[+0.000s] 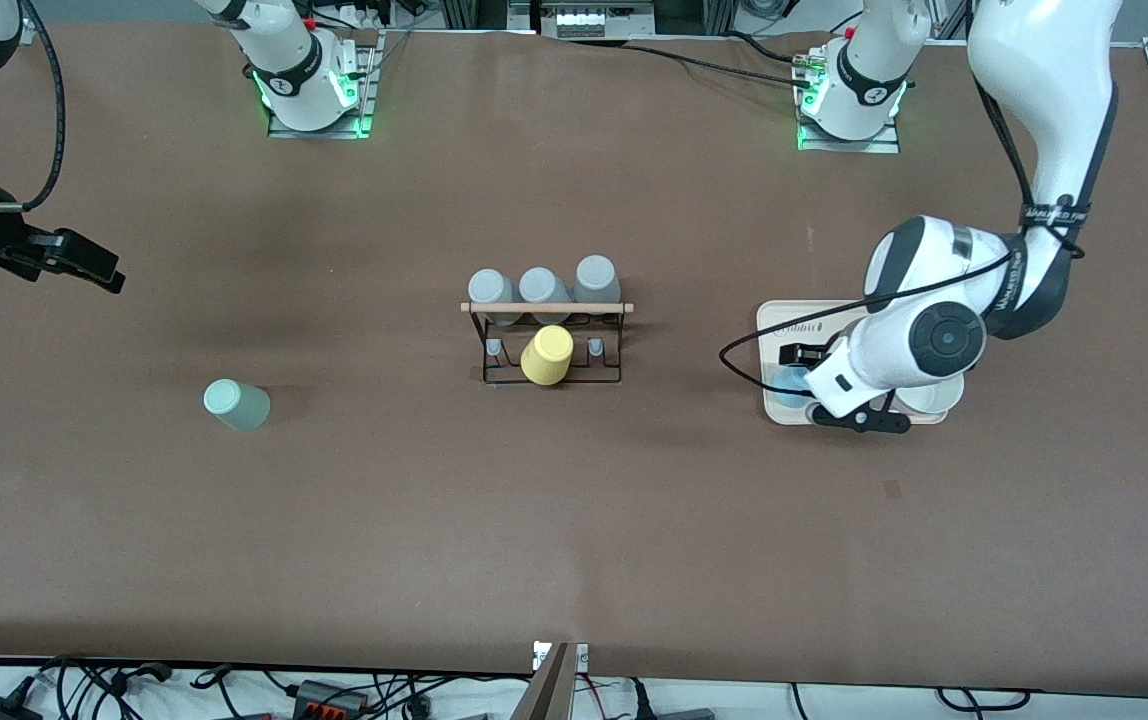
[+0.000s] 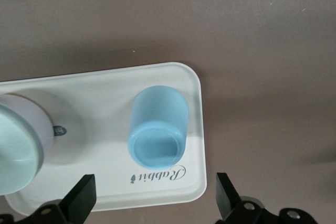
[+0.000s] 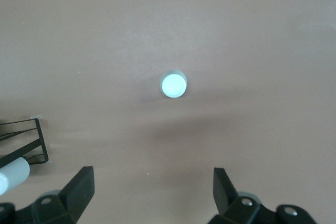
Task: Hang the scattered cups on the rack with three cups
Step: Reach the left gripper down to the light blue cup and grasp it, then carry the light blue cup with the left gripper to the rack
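Rack [image 1: 546, 340]: black wire frame with a light wooden rod across its top, sitting mid-table; I am taking it as my landmark.
Grey cups [image 1: 542, 290]: three matte cups are sitting in a row against the rack, on its side farther from the front camera.
Yellow cup [image 1: 546, 355]: it is sitting tilted on the rack's middle peg, on the camera side, with a bare peg either side.
Tray [image 1: 772, 325]: cream, rectangular, with rounded corners, lying toward the left arm's end of the table from the rack; script on it is reading "Rabbit".
Light blue cup [image 2: 158, 126]: smooth matte tumbler standing on the tray near its corner, beside a white round dish [image 2: 21, 145].
My left gripper [image 1: 802, 372]: I am hanging over the tray and the blue cup with my fingers [image 2: 79, 199] spread wide, gripping nothing.
Mint green cup [image 1: 236, 404]: pale matte tumbler standing on the bare brown table [image 1: 574, 520], well apart from the rack toward the right arm's end and nearer the front camera.
My right gripper [image 1: 109, 275]: I am waiting high over the table's right-arm end, fingers [image 3: 79, 190] parted and empty, the mint cup below me.
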Controlling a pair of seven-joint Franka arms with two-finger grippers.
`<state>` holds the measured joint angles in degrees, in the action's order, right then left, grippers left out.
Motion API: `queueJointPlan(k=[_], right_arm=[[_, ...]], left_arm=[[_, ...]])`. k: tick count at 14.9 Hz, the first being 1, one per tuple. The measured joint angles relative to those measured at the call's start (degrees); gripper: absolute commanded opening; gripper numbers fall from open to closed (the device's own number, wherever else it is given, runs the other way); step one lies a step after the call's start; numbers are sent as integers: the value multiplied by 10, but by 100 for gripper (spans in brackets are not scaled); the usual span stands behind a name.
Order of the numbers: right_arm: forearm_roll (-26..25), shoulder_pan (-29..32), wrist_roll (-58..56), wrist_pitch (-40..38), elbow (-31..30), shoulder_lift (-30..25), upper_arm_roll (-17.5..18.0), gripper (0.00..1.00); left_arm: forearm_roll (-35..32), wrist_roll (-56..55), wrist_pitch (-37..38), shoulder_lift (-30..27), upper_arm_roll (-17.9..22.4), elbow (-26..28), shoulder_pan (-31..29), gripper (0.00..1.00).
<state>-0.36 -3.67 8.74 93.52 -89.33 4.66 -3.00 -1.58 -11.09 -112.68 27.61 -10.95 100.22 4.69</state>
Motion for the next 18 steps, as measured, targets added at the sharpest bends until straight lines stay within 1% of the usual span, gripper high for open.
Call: queueJointPlan(k=[3, 7, 8, 9, 10, 11, 12, 13, 14, 16, 18], right_arm=[[0, 0, 0, 0, 0, 0, 0, 100], [0, 0, 0, 0, 0, 0, 0, 100], [0, 0, 0, 0, 0, 0, 0, 100], [0, 0, 0, 0, 0, 0, 0, 100], [0, 0, 0, 0, 0, 0, 0, 100], [0, 0, 0, 0, 0, 0, 0, 100], [0, 0, 0, 0, 0, 0, 0, 100], [0, 0, 0, 0, 0, 0, 0, 100], [0, 0, 0, 0, 0, 0, 0, 100], [0, 0, 0, 0, 0, 0, 0, 100], [0, 0, 0, 0, 0, 0, 0, 100]], left_arm=[[-5, 0, -41, 19, 0, 18, 0, 100], [-6, 0, -75, 24, 1, 40, -1, 100], [-6, 0, -80, 24, 1, 44, 0, 92], [-6, 0, -90, 24, 1, 49, -1, 78], [-6, 0, -104, 25, 2, 56, -2, 69], [-6, 0, -115, 26, 2, 63, -2, 49], [-6, 0, -122, 27, 3, 69, -2, 26], [-6, 0, -124, 27, 3, 71, -3, 12], [-7, 0, -125, 26, 3, 71, -3, 7], [-7, 0, -125, 23, 3, 69, -3, 1], [-7, 0, -117, 18, 1, 60, -1, 1]])
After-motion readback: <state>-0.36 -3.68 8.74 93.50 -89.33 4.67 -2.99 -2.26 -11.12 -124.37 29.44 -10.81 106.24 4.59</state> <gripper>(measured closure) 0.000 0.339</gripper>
